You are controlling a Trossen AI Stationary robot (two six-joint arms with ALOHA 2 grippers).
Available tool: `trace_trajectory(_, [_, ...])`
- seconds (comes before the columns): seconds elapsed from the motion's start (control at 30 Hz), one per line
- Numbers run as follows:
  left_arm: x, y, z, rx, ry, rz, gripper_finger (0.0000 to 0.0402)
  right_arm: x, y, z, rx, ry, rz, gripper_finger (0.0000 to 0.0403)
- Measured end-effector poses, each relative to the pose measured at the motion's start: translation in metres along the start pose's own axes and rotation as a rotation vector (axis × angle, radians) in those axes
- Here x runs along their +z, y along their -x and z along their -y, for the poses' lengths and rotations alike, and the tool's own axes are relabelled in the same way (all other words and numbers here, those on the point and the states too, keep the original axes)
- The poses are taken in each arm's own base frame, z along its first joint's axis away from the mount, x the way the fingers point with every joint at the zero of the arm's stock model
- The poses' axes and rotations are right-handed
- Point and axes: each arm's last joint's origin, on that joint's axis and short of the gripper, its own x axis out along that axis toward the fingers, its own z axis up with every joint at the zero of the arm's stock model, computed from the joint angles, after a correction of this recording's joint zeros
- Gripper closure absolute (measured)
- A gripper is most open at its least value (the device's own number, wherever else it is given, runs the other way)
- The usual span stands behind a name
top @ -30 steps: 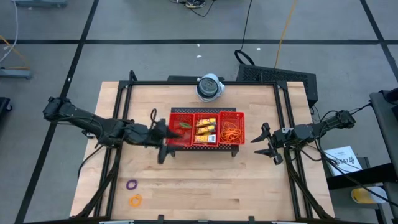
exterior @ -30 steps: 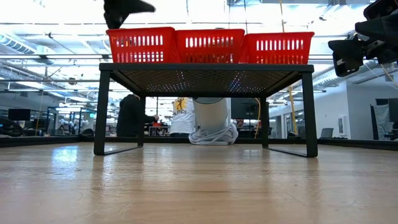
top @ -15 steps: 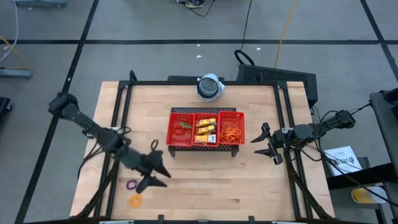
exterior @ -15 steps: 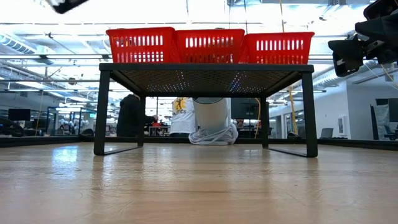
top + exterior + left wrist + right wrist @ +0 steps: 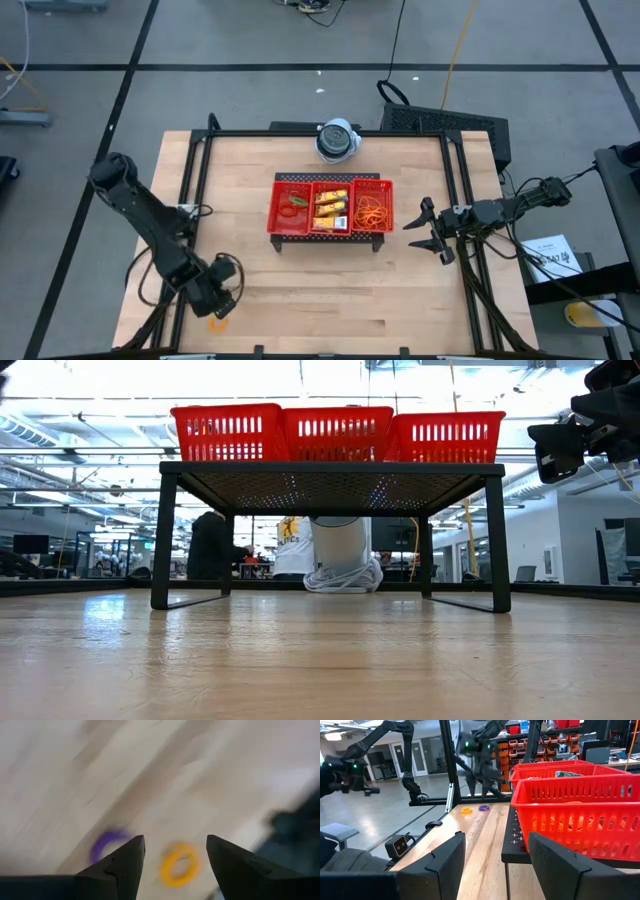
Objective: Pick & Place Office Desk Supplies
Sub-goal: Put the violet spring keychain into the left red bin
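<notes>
Jaws of both grippers apart: left gripper [image 5: 174,854] over wooden table [image 5: 330,300], right gripper [image 5: 424,229] beside red tray [image 5: 330,205].

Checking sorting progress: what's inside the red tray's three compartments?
In the red tray: orange rubber bands in one end, yellow packets in the middle, a red ring and a long green item in the other. Anything underneath is covered.

Left gripper [image 5: 217,300] hangs low over the counter [image 5: 300,290] near its front left corner, right by an orange ring [image 5: 218,323]; its fingers can't be made out. Right gripper [image 5: 425,228] sits open beside the tray's [image 5: 330,206] right end. Tray holds a red ring, a long green item, yellow packets [image 5: 331,209], orange bands [image 5: 374,210]; round device [image 5: 337,140] behind it.
</notes>
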Motion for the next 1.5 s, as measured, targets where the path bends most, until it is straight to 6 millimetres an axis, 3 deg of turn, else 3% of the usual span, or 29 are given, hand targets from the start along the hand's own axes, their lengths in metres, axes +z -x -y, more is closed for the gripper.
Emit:
trace_trajectory(0.1, [-0.009,-0.010,-0.005,0.097,0.074,-0.013,0.0176,0.000,0.000,0.000,0.000,0.000,0.000,0.0197])
trace_trajectory(0.33, [-0.018,-0.034,-0.009,0.232,0.055,-0.010,0.0176,0.000,0.000,0.000,0.000,0.000,0.000,0.0197])
trace_trajectory(0.63, [-0.020,-0.048,-0.019,0.413,0.047,-0.091,0.0176,0.000,0.000,0.000,0.000,0.000,0.000,0.0197])
trace_trajectory(1.1, [-0.020,-0.055,-0.011,0.330,0.026,-0.045,0.0181,0.000,0.000,0.000,0.000,0.000,0.000,0.0197])
trace_trajectory(1.2, [-0.020,-0.056,-0.011,0.323,0.035,-0.041,0.0209,0.000,0.000,0.000,0.000,0.000,0.000,0.0197])
trace_trajectory(1.5, [-0.017,-0.056,-0.008,0.284,0.016,0.075,0.0346,0.000,0.000,0.000,0.000,0.000,0.000,0.0197])
